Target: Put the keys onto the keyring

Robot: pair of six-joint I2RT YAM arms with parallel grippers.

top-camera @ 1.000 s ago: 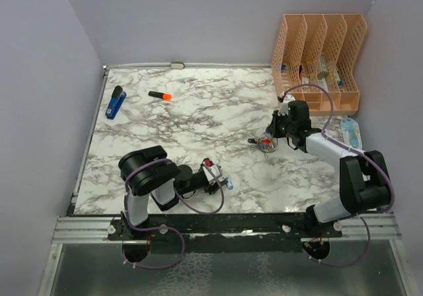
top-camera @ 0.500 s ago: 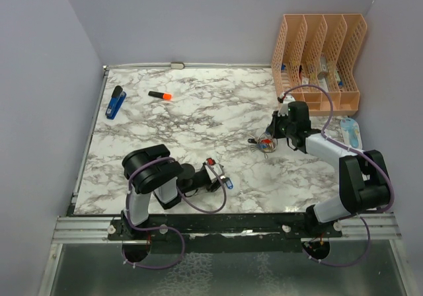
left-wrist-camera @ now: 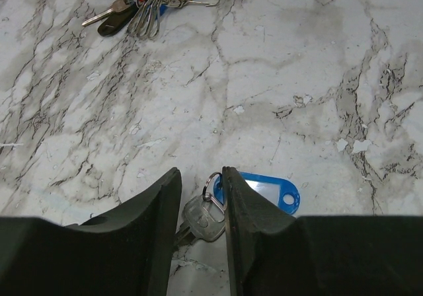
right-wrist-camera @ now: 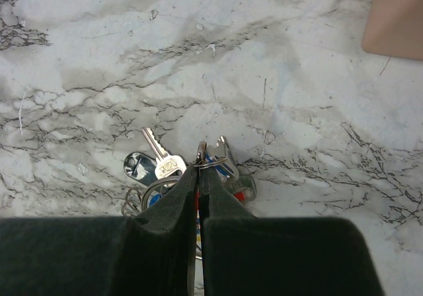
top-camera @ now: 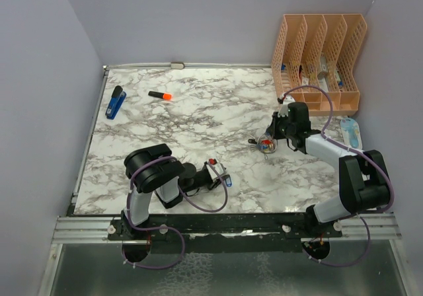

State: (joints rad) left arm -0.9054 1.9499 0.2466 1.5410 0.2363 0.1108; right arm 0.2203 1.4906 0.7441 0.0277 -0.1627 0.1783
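Straddling the key with my left gripper: jaws were part-open, with the key head and its small split ring between them. The ring touched the 3 o'clock finger, and I saw no clamp.

The key's blue tag lay flat on the table at 3 o'clock of the tips. My right gripper was pinched shut on the keyring wire, with its metal keys fanned at 9 o'clock. From above, the keyring sat at 2 o'clock from the left gripper, well apart.

Risks:
- The flat, thin key head could let the pads skate and flick it away.
- Catching only the split ring would leave the key swinging.
- The thin wire could twist in the right pinch, so the opening ends up misaligned.

I only spotted one loose tagged key.
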